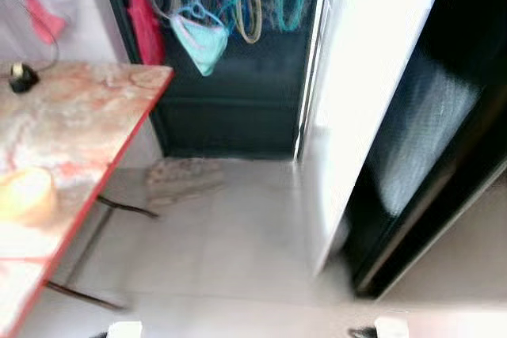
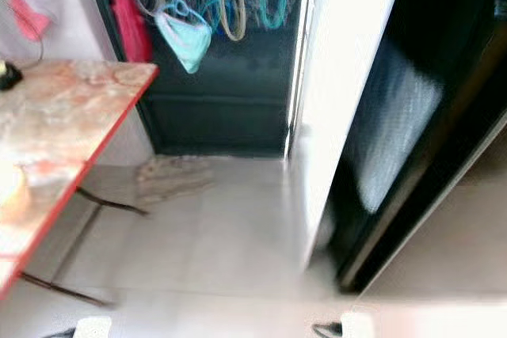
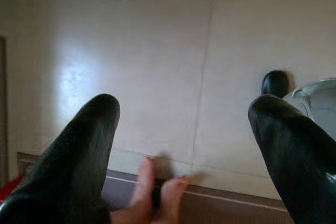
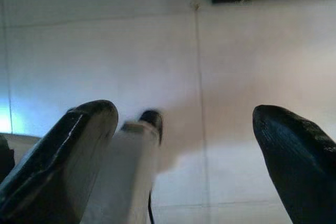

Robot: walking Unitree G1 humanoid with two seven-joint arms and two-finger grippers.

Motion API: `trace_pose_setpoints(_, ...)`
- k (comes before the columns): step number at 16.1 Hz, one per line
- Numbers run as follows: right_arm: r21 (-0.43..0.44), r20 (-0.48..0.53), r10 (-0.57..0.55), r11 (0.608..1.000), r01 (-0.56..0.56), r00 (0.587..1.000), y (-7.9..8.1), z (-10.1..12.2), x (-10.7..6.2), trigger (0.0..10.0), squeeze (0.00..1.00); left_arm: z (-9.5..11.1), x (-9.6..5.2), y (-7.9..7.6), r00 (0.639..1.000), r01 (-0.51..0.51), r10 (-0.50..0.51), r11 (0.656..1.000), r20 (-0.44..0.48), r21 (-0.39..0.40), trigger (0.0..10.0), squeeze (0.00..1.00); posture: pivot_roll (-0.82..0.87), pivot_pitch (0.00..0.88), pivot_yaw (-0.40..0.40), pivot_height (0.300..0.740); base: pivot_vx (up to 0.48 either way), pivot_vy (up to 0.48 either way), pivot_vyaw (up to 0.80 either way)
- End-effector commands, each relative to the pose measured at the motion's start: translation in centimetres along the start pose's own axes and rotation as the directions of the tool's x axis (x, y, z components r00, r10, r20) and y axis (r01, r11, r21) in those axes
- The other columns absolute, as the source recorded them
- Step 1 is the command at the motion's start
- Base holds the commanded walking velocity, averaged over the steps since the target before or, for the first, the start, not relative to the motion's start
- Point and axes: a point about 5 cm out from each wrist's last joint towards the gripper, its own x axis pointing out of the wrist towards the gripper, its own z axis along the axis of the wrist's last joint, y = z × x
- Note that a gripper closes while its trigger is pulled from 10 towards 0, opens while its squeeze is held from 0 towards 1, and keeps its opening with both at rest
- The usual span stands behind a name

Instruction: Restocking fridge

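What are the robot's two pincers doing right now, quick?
Left pincer: open, holding nothing, hanging over the floor.
Right pincer: open, holding nothing, hanging over the floor.

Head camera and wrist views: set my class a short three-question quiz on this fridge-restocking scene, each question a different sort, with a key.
1. True or false: a white wall stands beside the dark door.
2. Multiple choice: what lies on the floor tiles by the dark door? A) a bottle B) a pale mat C) a shoe
3. Fill in: the fingers of the left tool and those of the right tool are spread ____, holding nothing.

Key: 1 true; 2 B; 3 apart. Extra note: the red-edged table on the robot's left carries a small black object at its far end.
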Motion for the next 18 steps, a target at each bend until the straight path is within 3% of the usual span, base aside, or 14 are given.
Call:
trace_pose_setpoints(1,0.008,0.004,0.006,1.0,-0.006,1.0,0.3,0.0,0.0,10.0,0.0,-0.2,-0.1,1.0,1.0,-0.016,0.016,1.0,-0.007,0.014,10.0,0.0,0.05,0.0,0.037,0.74,0.0,0.0,0.0)
trace_pose_setpoints(3,-0.01,-0.007,0.004,1.0,-0.004,1.0,0.1,-0.5,-0.1,10.0,0.0,-0.9,-0.2,0.9,1.0,-0.003,0.004,1.0,-0.025,0.006,10.0,0.0,0.04,0.0,0.032,0.74,0.0,0.0,0.0)
trace_pose_setpoints(8,-0.064,-0.021,-0.003,0.998,0.002,1.0,-0.7,-0.7,-0.2,10.0,0.0,-1.8,-0.3,0.7,0.998,-0.012,0.009,0.998,-0.056,-0.055,10.0,0.0,0.01,0.0,0.007,0.74,0.0,0.0,0.8)
trace_pose_setpoints(12,-0.084,-0.021,-0.002,0.996,0.0,1.0,-1.0,-0.6,-0.2,10.0,0.0,-1.5,-0.3,0.8,0.999,-0.038,0.034,0.993,-0.04,-0.108,10.0,0.0,0.02,0.0,-0.007,0.74,0.0,0.0,0.8)
trace_pose_setpoints(18,-0.09,-0.024,0.004,0.996,-0.006,1.0,-1.1,-0.6,-0.3,10.0,0.0,-1.2,-0.3,0.8,0.999,-0.051,0.05,0.991,-0.013,-0.126,10.0,0.0,0.03,0.0,-0.015,0.74,0.0,0.0,0.8)
